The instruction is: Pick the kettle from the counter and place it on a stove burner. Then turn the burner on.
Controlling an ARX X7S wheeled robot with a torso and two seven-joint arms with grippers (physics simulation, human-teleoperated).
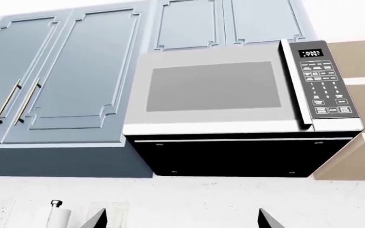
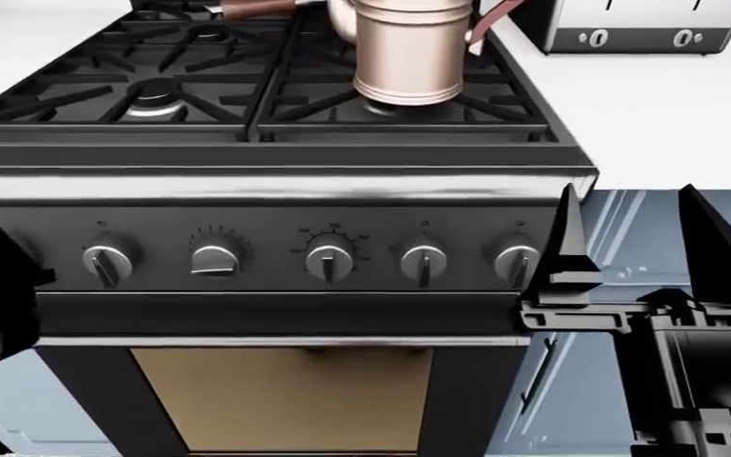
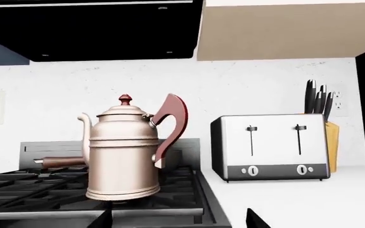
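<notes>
Taking the stove (image 2: 277, 181) as my landmark and reading its front from the left: my left arm is only a dark shape at the stove's left edge, and its gripper (image 1: 181, 219) points up at the microwave (image 1: 233, 90) and blue wall cabinets (image 1: 62, 71) above the stove, its two fingertips spread with nothing between them. It has no part in this step.

Along the stove's front panel sits a row of six knobs. On the stovetop, a burner (image 2: 152, 95) at front left stands bare. The kettle (image 2: 410, 48) stands upright on the grate at the stove's front right, over the burner there, with the pan's brown handle (image 2: 258, 8) showing behind it. So the placing looks done; I judge that the step in hand is turning the burner on.

My right gripper (image 2: 632, 238) hangs released and empty just off the stove's right front corner, in front of the blue cabinet below the white surface (image 2: 670, 114), and level with the knob row. Its nearer finger is close beside the rightmost knob (image 2: 516, 262). On the surface right of the stove stand a toaster (image 3: 271, 147) and a knife block (image 3: 330, 137).

Next I need to pick the knob that serves the kettle's burner, probably one of the two rightmost, though I cannot read the markings. Then I shift left, centre it between my fingers, clench and twist.
</notes>
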